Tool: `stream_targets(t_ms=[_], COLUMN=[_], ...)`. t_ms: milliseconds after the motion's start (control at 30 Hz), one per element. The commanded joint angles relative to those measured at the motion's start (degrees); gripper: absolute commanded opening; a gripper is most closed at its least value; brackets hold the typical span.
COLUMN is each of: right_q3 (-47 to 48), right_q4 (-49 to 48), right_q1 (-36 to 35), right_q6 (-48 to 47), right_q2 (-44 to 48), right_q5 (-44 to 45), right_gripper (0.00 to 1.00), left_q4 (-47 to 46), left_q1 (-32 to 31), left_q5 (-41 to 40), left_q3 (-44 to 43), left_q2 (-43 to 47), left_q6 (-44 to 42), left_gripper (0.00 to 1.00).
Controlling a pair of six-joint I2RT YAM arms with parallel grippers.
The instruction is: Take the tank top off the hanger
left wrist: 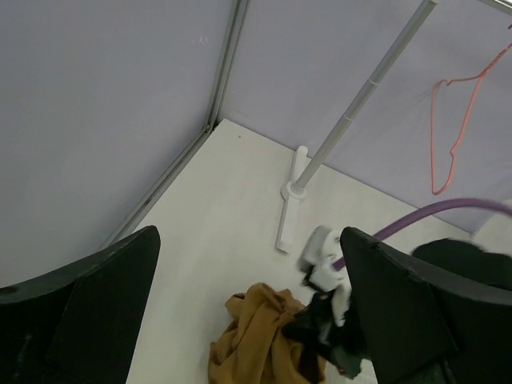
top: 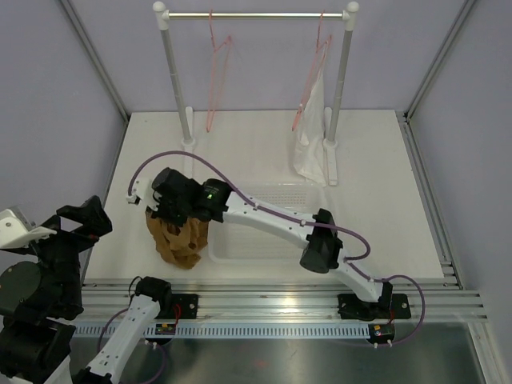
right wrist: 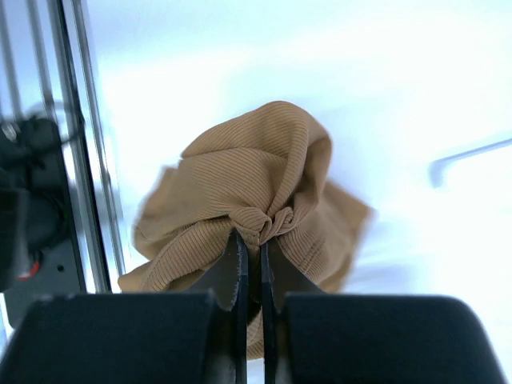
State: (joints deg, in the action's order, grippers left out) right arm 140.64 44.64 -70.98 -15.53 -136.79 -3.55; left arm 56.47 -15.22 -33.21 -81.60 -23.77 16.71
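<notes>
The white tabletop (top: 264,144) carries a clothes rack (top: 256,14) at its far edge. The overhead view shows two pink hangers on it. The left hanger (top: 216,72) is bare, and the right one holds a white garment (top: 312,136). My left wrist camera catches only the bare one.

The tank top (top: 178,240) hangs crumpled from my right claw above the tabletop near the front-left, well apart from the rack and off any hanger.

From above, my right claw (top: 172,210) hides its own grip. My right wrist camera shows the fingers pressed nearly together, pinching a bunched fold at the top of the cloth. My left claw (left wrist: 250,236) is spread wide, holding nothing, off to the left of the cloth.
</notes>
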Motion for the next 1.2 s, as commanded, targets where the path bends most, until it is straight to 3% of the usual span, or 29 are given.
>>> stream_targets(t_ms=[0,133,300,700,833,933,1100,1133,1167], right_q3=[1.22,-1.24,-14.41,-43.32,-55.52,-62.73,-66.37,-66.37,-66.54], right_q4=[-7.9,-9.57,-16.33,-16.61,-17.13,-20.64,-23.9,-23.64,-23.38], right_q1=[-0.3,-0.21,-0.3,0.23,3.73,7.34,9.98,10.33,10.77], right_q6=[0.59,1.11,2.26,6.56,11.12,13.59,15.0,16.05,17.36], right_q2=[11.53,17.95,31.99,55.21,58.21,58.48,53.14,52.51,51.81], right_q5=[4.94,10.13,19.79,38.51,38.45,32.83,27.21,26.93,27.02], right_gripper=[0.0,0.0,0.0,0.0,0.0,0.0,0.0,0.06,0.25], left_q4=[-2.15,-1.54,-1.62,-2.59,-3.55,-4.26,-4.08,-3.91,-4.0], left_q1=[0.11,0.11,0.11,0.11,0.11,0.11,0.11,0.11,0.11], left_q5=[-0.89,-0.98,0.25,7.19,9.13,10.36,11.15,11.41,11.85], left_q3=[-1.19,-2.07,-0.84,3.9,6.01,7.33,8.13,8.65,9.18], left_q2=[1.09,0.83,0.22,-1.98,-2.07,-1.98,-3.3,-3.56,-4.26], left_q6=[-0.8,-1.06,-0.89,-1.07,-0.8,-0.63,-0.8,-0.8,-0.98], left_gripper=[0.99,0.99,0.99,0.99,0.99,0.99,0.99,0.99,0.99])
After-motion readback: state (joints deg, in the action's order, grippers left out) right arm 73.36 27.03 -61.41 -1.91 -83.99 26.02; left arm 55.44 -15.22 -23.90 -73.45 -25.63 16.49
